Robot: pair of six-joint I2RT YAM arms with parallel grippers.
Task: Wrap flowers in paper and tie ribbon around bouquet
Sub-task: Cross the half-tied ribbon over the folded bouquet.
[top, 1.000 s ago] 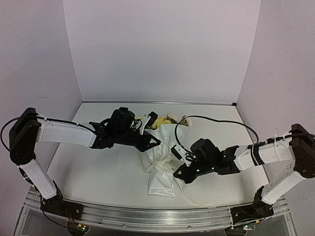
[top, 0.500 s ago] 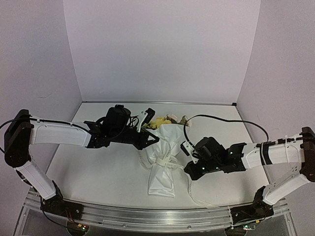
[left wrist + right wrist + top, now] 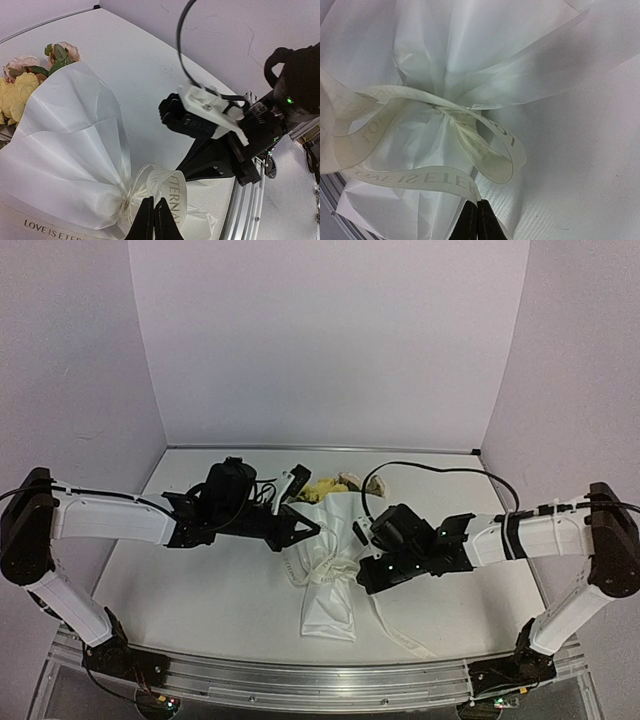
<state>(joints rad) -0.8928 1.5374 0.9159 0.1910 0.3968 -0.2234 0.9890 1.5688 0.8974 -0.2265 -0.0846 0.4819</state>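
The bouquet (image 3: 328, 580) lies mid-table, a white paper (image 3: 70, 150) cone with the yellow and cream flowers (image 3: 326, 486) at its far end. The lettered cream ribbon (image 3: 331, 573) is knotted round the cone's waist, with loops on both sides. My left gripper (image 3: 153, 204) is shut on one ribbon loop (image 3: 172, 187), held up away from the knot. From the right, my right gripper (image 3: 477, 206) is shut on a lettered strand of ribbon (image 3: 420, 182) close to the knot. In the top view the left gripper (image 3: 314, 530) is at the cone's upper left and the right gripper (image 3: 364, 580) at its right.
A loose ribbon tail (image 3: 402, 636) trails toward the table's (image 3: 200, 580) near right edge. The right arm's black cable (image 3: 430, 469) arcs above the table. Pale walls close the back and sides. A metal rail (image 3: 300, 682) runs along the near edge.
The ribbon has drawn tighter round the cone's waist. The right gripper swung out to the right, then came back in toward the knot. The left gripper stayed by the cone while its arm pulled back leftward.
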